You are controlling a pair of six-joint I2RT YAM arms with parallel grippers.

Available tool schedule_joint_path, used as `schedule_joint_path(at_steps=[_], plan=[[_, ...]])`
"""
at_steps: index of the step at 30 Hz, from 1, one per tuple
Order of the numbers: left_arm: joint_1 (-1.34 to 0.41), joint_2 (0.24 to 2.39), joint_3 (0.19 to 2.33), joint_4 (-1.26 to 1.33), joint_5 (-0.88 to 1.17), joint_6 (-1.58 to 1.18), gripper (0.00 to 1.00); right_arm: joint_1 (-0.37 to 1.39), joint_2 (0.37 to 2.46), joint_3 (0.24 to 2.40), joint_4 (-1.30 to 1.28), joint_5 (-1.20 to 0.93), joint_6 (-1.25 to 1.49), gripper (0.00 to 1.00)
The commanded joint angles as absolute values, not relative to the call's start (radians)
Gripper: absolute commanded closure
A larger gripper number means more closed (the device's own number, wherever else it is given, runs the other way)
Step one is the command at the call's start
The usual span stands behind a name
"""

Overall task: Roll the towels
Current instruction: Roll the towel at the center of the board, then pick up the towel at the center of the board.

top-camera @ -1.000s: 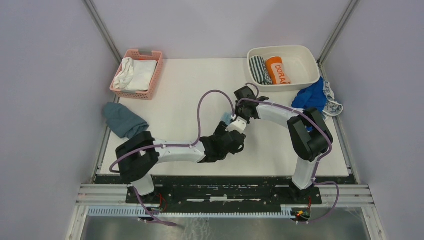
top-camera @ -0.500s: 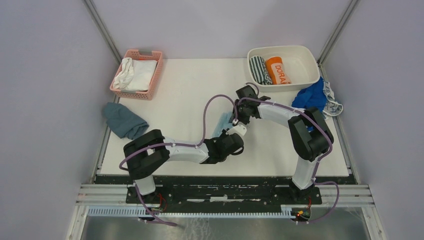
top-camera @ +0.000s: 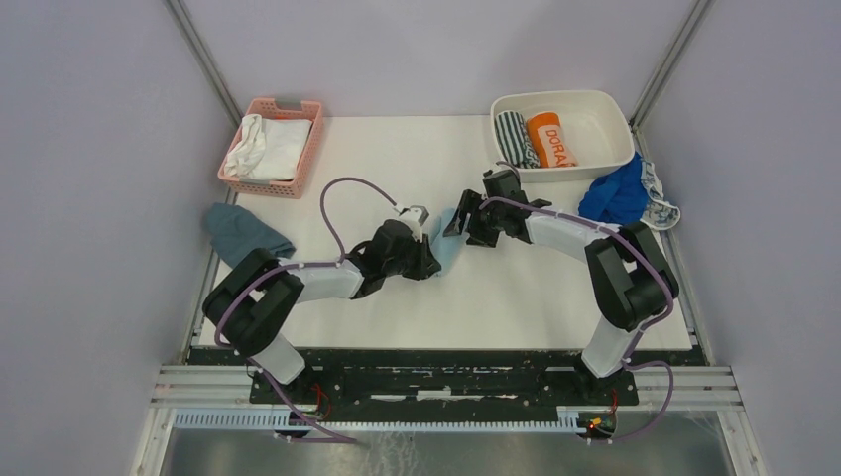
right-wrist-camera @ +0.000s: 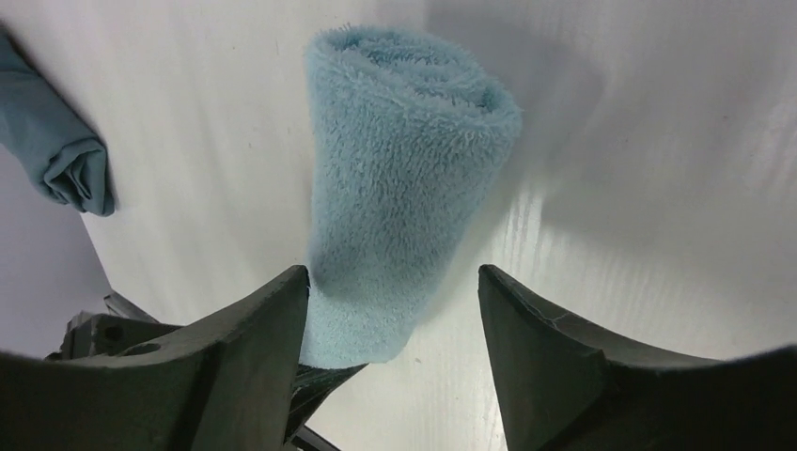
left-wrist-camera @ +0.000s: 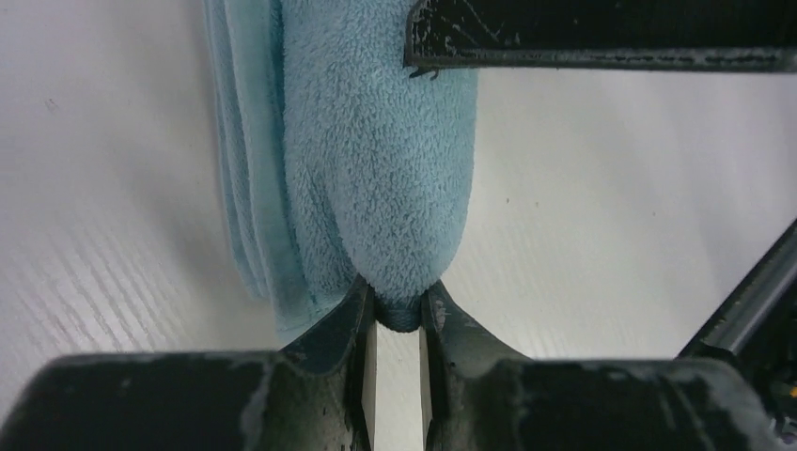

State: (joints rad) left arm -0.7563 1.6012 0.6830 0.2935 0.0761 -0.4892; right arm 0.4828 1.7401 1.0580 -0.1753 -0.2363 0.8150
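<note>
A light blue towel [top-camera: 448, 246], rolled into a thick cylinder [right-wrist-camera: 404, 178], lies mid-table between both grippers. My left gripper [left-wrist-camera: 398, 310] is shut on the roll's near end [left-wrist-camera: 385, 169], with loose flat layers showing at its left side. My right gripper [right-wrist-camera: 395, 282] stands open at the other end, its left finger [right-wrist-camera: 254, 348] against the roll and the right one clear of it. The royal blue towel [top-camera: 615, 193] and the whitish patterned towel [top-camera: 661, 210] lie heaped at the table's right edge.
A white bin [top-camera: 607, 117] at the back right holds a striped roll [top-camera: 513, 139] and an orange roll [top-camera: 551, 141]. A pink basket [top-camera: 303, 149] with white cloths sits at the back left. A teal-grey cloth [top-camera: 243, 238] lies at the left edge.
My left gripper turned and closed on the roll. My right gripper opened and rose a little.
</note>
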Motion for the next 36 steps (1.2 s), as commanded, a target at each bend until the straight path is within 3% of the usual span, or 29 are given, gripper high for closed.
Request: schedule_joint_path(at_steps=[1,13,22,30,36], plan=[[-0.681,1.645,0.637,0.417,0.322,-0.648,0.84,0.486,1.777,1.041,-0.058,-0.283,0.862,0.25],[-0.513,1.776,0.478,0.766,0.549,-0.946,0.85,0.456,1.891,1.002,0.157,-0.372,0.989,0.19],[-0.457,1.957,0.392,1.120,0.650,-1.168,0.89,0.461,1.952,1.031,0.135,-0.412,0.963,0.20],[-0.451,2.024,0.374,1.232,0.678,-1.240,0.88,0.488,2.006,1.050,0.128,-0.422,0.934,0.30],[-0.450,2.106,0.370,1.355,0.700,-1.316,0.87,0.515,2.018,1.100,0.089,-0.409,0.885,0.45]])
